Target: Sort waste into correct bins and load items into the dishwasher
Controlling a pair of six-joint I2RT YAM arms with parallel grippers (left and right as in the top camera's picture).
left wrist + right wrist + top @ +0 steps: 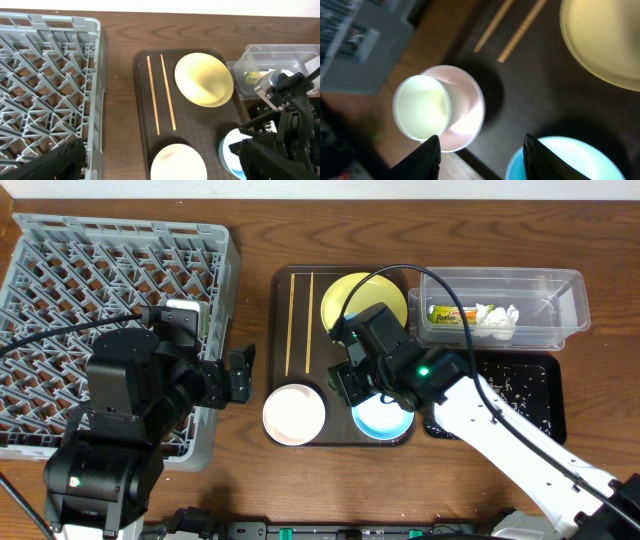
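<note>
A yellow plate (362, 300), a pair of chopsticks (290, 325), a white bowl (294, 414) and a light blue bowl (385, 420) lie on the dark brown serving tray (326, 350). The grey dish rack (100, 310) stands at the left. The clear box (545, 290) holds the snack wrapper (447, 313) and the white tissue (495, 318). The black speckled tray (520, 385) lies in front of it. My right gripper (482, 160) is open and empty, low over the serving tray between the white bowl (437, 107) and the blue bowl (570, 160). My left gripper (160, 165) is open and empty between rack and serving tray.
The rack (45, 85) holds no dishes that I can see. Bare wooden table shows between the rack and the serving tray and along the front edge. My right arm crosses over the black tray and part of the blue bowl (231, 155).
</note>
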